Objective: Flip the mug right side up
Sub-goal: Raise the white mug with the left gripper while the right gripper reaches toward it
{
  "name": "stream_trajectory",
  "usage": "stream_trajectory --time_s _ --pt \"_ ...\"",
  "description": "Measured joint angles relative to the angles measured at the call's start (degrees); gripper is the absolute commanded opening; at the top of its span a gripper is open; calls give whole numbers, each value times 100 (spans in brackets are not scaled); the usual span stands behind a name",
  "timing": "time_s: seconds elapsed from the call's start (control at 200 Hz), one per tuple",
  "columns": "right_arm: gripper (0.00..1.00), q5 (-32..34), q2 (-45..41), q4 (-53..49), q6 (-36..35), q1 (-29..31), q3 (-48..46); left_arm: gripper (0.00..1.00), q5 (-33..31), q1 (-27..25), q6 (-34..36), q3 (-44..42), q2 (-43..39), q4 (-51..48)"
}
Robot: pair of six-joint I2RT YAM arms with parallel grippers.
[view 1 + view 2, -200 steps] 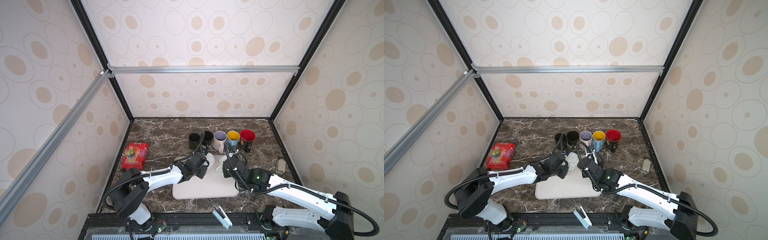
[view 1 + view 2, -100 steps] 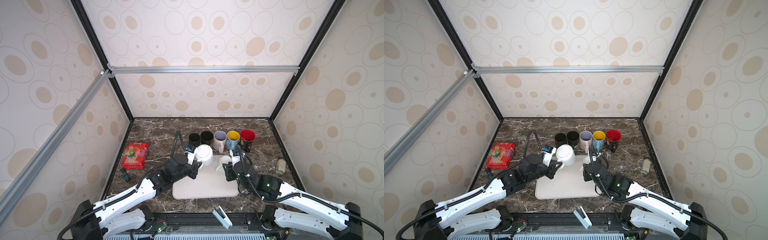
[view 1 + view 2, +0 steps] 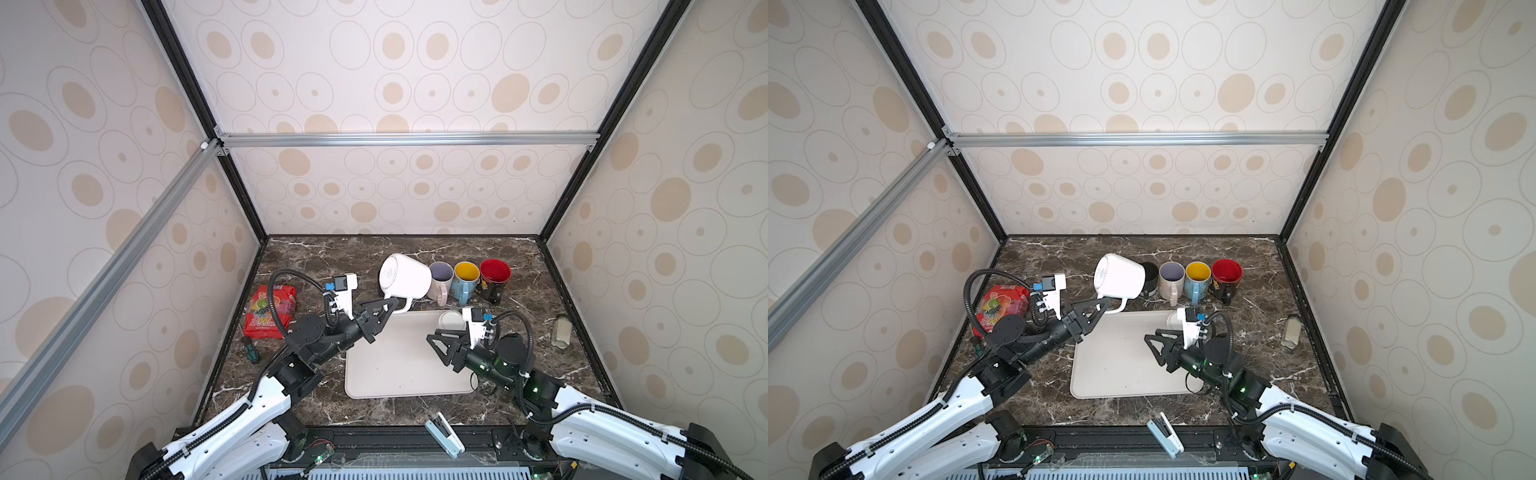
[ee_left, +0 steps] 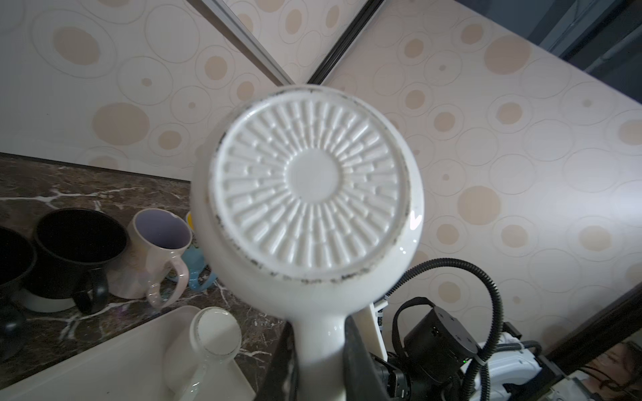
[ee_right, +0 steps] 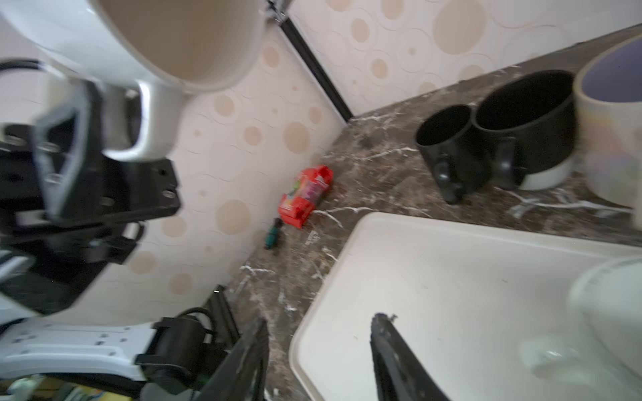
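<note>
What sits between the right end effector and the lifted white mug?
Only bare tray, in both top views. The right end effector is open and empty; the left end effector holds the white mug by its handle.

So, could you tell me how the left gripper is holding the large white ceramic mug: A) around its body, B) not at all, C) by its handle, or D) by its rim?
C: in both top views the left gripper is closed on the handle of the large white ceramic mug, which is lifted and tipped sideways.

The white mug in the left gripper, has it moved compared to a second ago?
Yes. The white mug has gone from low over the back of the tray up and back, in front of the mug row, held by its handle in the left gripper.
</note>
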Motion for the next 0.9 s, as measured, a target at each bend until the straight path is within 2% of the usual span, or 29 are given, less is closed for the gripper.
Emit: stream_trajectory --time_s 0.23,0.475,0.9 --pt "56 -658 490 1738 262 0 9 0 413 15 -817 -398 400 1143" --pt "55 -1064 1075 2376 474 -39 352 0 592 20 -1193 -479 557 1775" --pt "52 -1423 1692 3112 861 -229 695 0 750 24 -1366 -531 619 2249"
